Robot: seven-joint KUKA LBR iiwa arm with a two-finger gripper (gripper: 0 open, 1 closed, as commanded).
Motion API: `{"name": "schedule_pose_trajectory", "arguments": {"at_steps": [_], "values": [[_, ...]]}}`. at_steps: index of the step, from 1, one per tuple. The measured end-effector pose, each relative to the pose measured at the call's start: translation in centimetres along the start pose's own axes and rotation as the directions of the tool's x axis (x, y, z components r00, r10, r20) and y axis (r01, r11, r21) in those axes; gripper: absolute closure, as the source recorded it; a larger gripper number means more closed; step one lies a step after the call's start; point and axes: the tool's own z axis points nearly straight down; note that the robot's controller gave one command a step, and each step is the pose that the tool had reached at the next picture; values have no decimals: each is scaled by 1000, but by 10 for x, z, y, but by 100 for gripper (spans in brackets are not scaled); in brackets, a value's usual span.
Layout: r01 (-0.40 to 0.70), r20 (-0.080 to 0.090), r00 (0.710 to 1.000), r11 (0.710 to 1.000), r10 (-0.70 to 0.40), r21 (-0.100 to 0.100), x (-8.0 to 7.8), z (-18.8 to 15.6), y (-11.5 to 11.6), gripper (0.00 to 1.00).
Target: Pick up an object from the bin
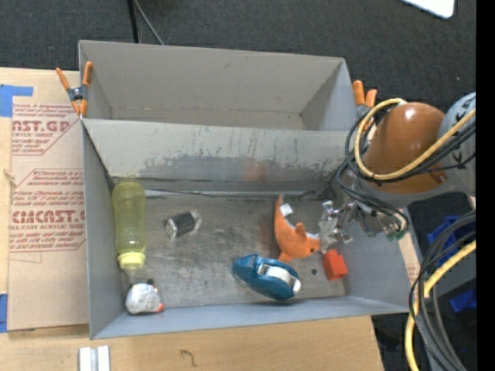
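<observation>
My gripper [334,222] hangs low at the right end of the bin, close to the right wall. Just to its left lies a curved orange plastic piece [289,236] with a small white tag near its top; its right tip reaches up to the gripper, and whether they touch I cannot tell. A small red block [334,265] lies on the floor right below the gripper. A blue tape dispenser with a white middle [267,277] rests further left, near the front wall.
A yellow-green bottle [129,221] lies along the left wall. Mid-floor sits a small dark grey clip-like thing [182,223]. A white and red lump [143,298] occupies the front left corner. The arm's orange cover and cables hang over the right rim.
</observation>
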Motion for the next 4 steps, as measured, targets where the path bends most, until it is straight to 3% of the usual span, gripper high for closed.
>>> {"name": "schedule_pose_trajectory", "arguments": {"at_steps": [1, 2, 3, 4], "values": [[11, -6, 1000, 1000, -11, -4, -3, 23, 1, 100], [25, -12, 1000, 1000, -25, 0, -25, 40, -12, 0], [25, -4, 1000, 1000, -25, 3, -27, 40, -11, 0], [29, -12, 1000, 1000, -29, -7, -36, 4, -6, 0]]}}
